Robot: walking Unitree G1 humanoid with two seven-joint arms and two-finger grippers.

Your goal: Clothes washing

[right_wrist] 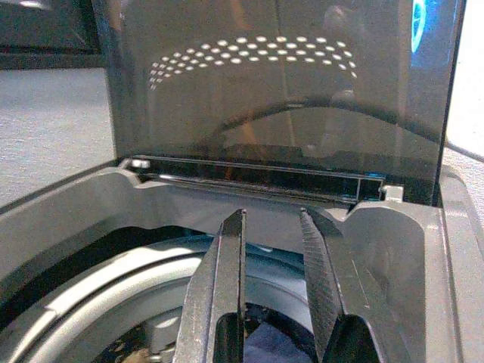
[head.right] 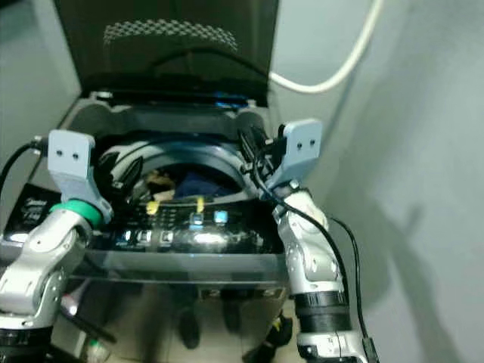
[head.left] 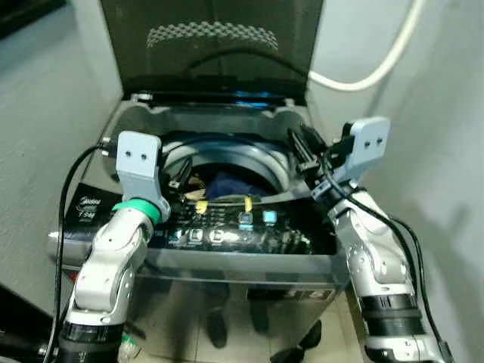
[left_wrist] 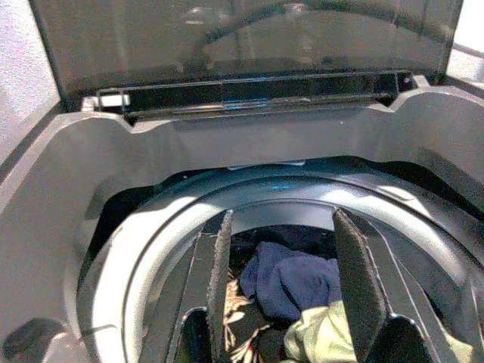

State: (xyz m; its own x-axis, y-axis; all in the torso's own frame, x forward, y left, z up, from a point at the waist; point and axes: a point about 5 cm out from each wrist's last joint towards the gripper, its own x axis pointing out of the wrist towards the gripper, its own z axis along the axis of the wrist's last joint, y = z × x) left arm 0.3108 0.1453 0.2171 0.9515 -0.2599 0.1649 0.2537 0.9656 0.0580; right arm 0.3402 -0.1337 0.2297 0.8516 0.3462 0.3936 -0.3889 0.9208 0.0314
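Note:
A top-loading washing machine (head.left: 227,261) stands before me with its dark lid (head.left: 212,45) raised. Down in the drum (left_wrist: 151,249) lie a navy cloth (left_wrist: 291,276), a pale yellow-green cloth (left_wrist: 325,333) and a floral piece (left_wrist: 242,333). My left gripper (left_wrist: 283,219) hovers over the drum's left rim, open, with nothing between its fingers; the clothes lie well below it. Over the tub's right rim my right gripper (right_wrist: 272,215) points toward the lid hinge, open by a narrow gap and empty.
The control panel (head.left: 257,219) with lit buttons runs along the machine's front edge between my arms. A white hose (head.left: 378,68) curves across the wall at the back right. Grey walls close in on both sides of the machine.

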